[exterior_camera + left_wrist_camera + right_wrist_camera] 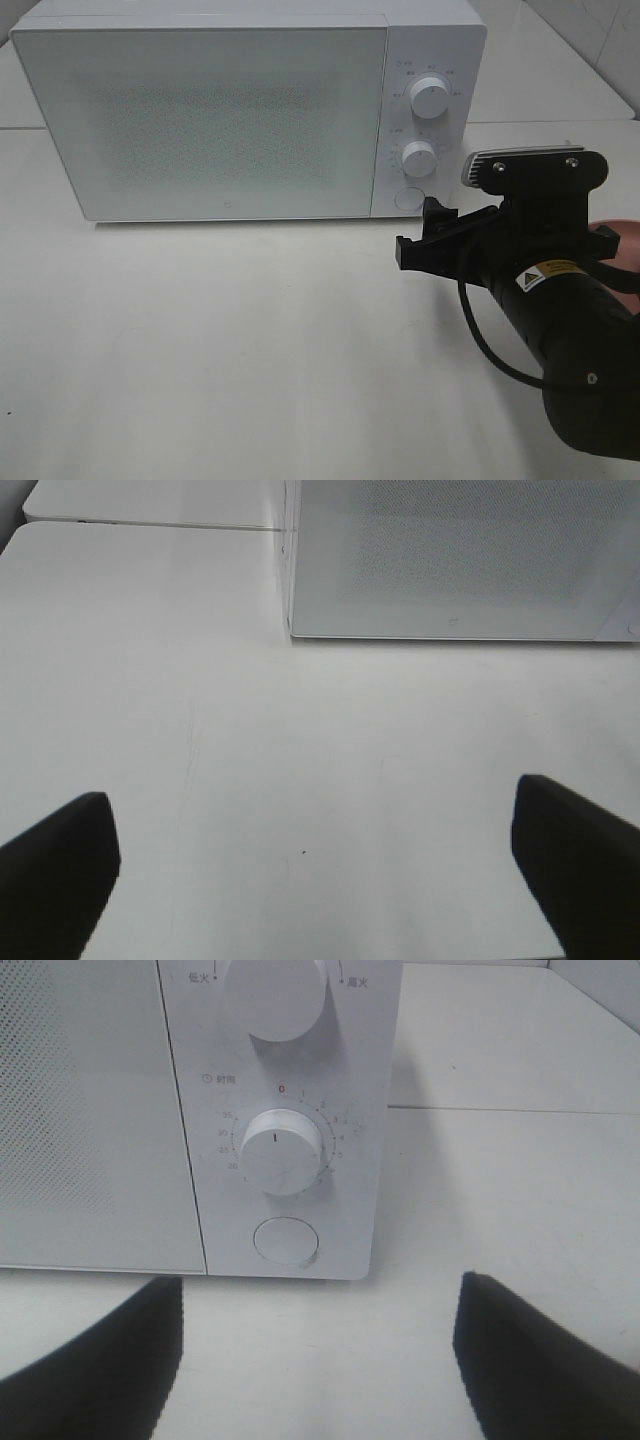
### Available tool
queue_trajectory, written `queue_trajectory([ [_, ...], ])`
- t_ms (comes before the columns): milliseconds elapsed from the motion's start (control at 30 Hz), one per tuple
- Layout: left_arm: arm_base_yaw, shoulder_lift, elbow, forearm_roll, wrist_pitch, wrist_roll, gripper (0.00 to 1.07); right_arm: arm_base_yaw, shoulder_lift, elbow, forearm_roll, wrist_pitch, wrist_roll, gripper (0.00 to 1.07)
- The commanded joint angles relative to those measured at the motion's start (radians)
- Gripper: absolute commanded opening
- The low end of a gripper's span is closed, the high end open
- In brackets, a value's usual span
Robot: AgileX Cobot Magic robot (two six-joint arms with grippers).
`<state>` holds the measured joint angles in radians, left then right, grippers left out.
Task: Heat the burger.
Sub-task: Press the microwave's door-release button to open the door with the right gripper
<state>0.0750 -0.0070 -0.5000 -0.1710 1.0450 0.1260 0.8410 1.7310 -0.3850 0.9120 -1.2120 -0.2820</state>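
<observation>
Opening step, by the looks of it: hovering the right gripper just in front of the microwave at its control panel, spread wide, pinching nothing, aimed at the round release button under the timer knob. Next up, probably: nosing one finger onto that button and pressing squarely, steering clear of the knob just above. Holding the left gripper off the microwave's corner away from the controls, fully spread, empty, over bare table. No seeing inside with the door shut, so no telling the contents. No burger in sight; only a sliver of pink plate behind the right arm, to the microwave's right
</observation>
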Motion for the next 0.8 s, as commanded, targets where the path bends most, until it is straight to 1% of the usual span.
queue_trajectory([
  [33, 0.0, -0.018, 0.003, -0.012, -0.006, -0.001, 1.0, 0.002, 0.0, -0.001, -0.008, -0.048, 0.009, 0.74],
  [200, 0.0, -0.018, 0.003, -0.012, -0.006, -0.001, 1.0, 0.002, 0.0, -0.001, -0.009, 0.002, 0.027, 0.74],
  [533, 0.0, -0.018, 0.003, -0.012, -0.006, -0.001, 1.0, 0.001, 0.0, -0.002, -0.009, 0.028, 0.081, 0.74],
  [567, 0.0, -0.018, 0.003, -0.012, -0.006, -0.001, 1.0, 0.0, 0.0, -0.002, -0.009, 0.035, 0.139, 0.74],
  [600, 0.0, -0.018, 0.003, -0.012, -0.006, -0.001, 1.0, 0.0, 0.0, -0.002, -0.009, 0.035, 0.139, 0.74],
  [667, 0.0, -0.018, 0.003, -0.012, -0.006, -0.001, 1.0, 0.0, 0.0, -0.002, -0.009, 0.046, 0.259, 0.71],
  [700, 0.0, -0.018, 0.003, -0.012, -0.006, -0.001, 1.0, 0.0, 0.0, -0.002, -0.009, 0.046, 0.259, 0.71],
  [733, 0.0, -0.018, 0.003, -0.012, -0.006, -0.001, 1.0, 0.0, 0.0, -0.002, -0.008, 0.047, 0.366, 0.67],
  [767, 0.0, -0.018, 0.003, -0.012, -0.006, -0.001, 1.0, 0.0, 0.0, -0.002, -0.008, 0.047, 0.415, 0.66],
  [800, 0.0, -0.018, 0.003, -0.012, -0.006, -0.001, 1.0, 0.0, 0.0, -0.002, -0.008, 0.047, 0.415, 0.66],
])
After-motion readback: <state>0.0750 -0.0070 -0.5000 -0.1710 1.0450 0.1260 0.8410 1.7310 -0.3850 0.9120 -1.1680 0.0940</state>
